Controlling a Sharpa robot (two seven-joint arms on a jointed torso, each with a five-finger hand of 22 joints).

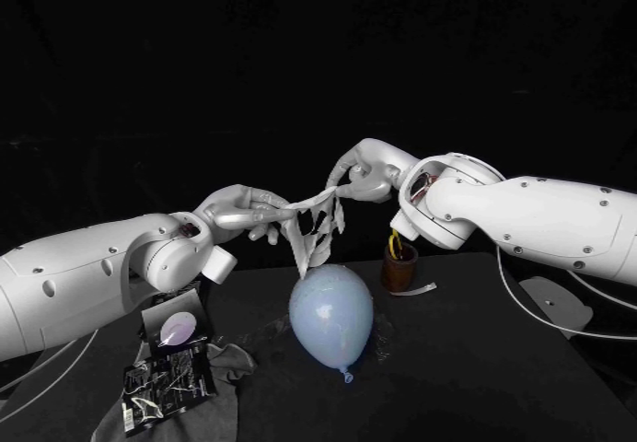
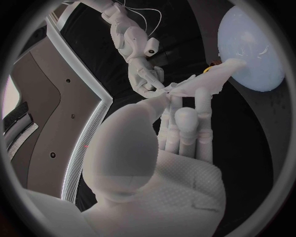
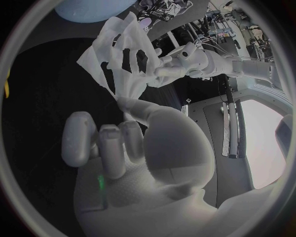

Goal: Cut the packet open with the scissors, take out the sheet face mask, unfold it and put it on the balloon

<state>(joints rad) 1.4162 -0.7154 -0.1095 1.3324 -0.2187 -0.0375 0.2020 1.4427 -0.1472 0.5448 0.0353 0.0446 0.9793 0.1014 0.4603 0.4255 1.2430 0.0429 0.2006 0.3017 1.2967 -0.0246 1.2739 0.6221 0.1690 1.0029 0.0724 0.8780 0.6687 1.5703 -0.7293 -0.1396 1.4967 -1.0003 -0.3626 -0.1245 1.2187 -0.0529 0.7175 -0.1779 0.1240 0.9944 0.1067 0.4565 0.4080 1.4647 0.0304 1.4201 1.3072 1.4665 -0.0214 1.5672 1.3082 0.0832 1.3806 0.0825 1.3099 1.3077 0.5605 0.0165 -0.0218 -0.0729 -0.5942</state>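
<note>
Pale blue balloon [image 1: 330, 316], white sheet mask [image 1: 316, 226], dark brown cup [image 1: 399, 269], black packet [image 1: 166, 382] with silvery print, grey cloth [image 1: 234, 361]

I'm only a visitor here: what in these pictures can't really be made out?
1. Head view: the sheet mask, held between the left hand and right hand, hangs crumpled; which side is its front cannot be told.
2. Head view: the right arm half hides what stands in the brown cup.
3. Head view: print on the packet is too small to read.
4. Right wrist view: the balloon is cut off by the circle's rim.

Dim overall, background black; soft glare on balloon [image 1: 330, 318]; wrist-view edges bent.
</note>
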